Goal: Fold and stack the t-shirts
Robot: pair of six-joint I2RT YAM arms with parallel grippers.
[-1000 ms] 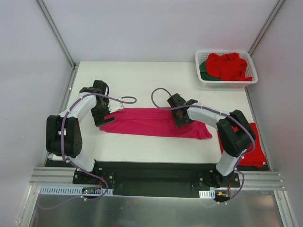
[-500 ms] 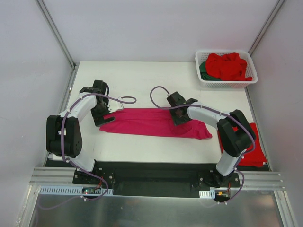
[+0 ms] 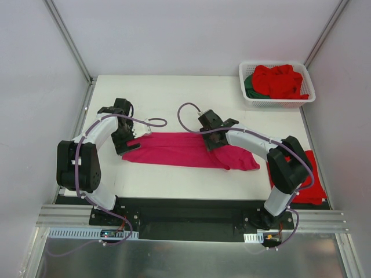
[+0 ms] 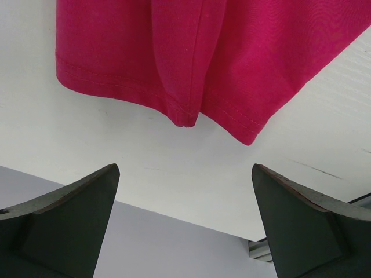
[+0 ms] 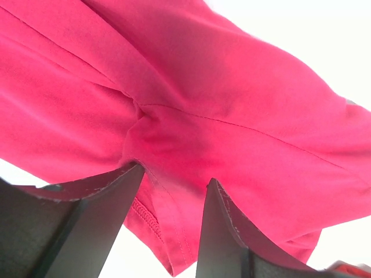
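Magenta t-shirt [image 3: 174, 149] under right gripper [image 5: 175, 174]; left gripper [image 4: 184, 169] spread wide, just short of it.

Pink t-shirt [image 4: 203, 52] hem along the top, white table [image 4: 87, 133] beneath, left gripper [image 4: 184, 168] fingers spread wide, holding nothing, grey surface [image 4: 174, 249] below, perhaps a wall

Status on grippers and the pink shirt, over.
Left gripper open at one end of the magenta-pink cloth t-shirt. Right gripper low on it, jaws narrowed, grip unclear. Nothing blocking.
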